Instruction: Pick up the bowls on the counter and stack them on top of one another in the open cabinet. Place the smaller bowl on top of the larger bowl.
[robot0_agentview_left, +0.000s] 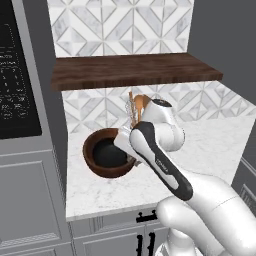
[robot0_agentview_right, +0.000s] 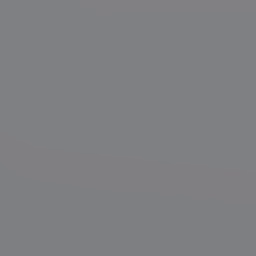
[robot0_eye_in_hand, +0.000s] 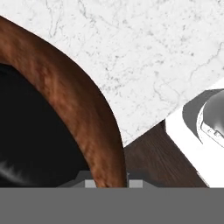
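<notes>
With its rim pinched between the fingers at the frame's bottom, the hand (robot0_eye_in_hand: 106, 183) gripped the larger bowl (robot0_agentview_left: 106, 152), tilted above the counter (robot0_agentview_left: 210, 145) for lifting.

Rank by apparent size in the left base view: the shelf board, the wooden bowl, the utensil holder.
1. Shelf board, widest by far.
2. Wooden bowl, lifted toward the camera, so it may look bigger than it is.
3. Utensil holder, mostly hidden behind the arm, so its rank is unsure.

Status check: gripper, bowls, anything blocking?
Gripper shut on wooden bowl rim. Bowl just above counter. Shelf overhead, nothing on it. Utensil holder close behind arm.
</notes>
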